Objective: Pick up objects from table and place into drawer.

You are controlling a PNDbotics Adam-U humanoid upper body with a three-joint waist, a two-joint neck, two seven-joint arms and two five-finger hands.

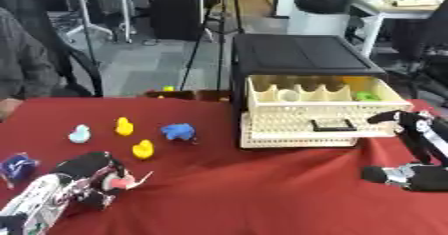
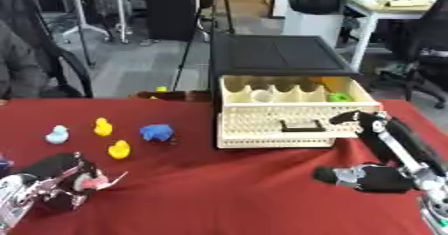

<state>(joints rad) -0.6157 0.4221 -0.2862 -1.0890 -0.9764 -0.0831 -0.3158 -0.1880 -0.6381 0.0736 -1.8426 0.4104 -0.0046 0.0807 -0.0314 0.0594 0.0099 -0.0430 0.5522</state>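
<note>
Open drawer [image 1: 315, 110] (toys [image 1: 143, 149] beside)

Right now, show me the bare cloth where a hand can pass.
Free: the red cloth between the left hand and right hand, in front of the open drawer. Crowded: the left, with yellow ducks, a light blue duck and a blue toy.

Toys [image 1: 143, 149] lie on the table [image 1: 262, 189], left of the open drawer [image 1: 315, 110].
</note>
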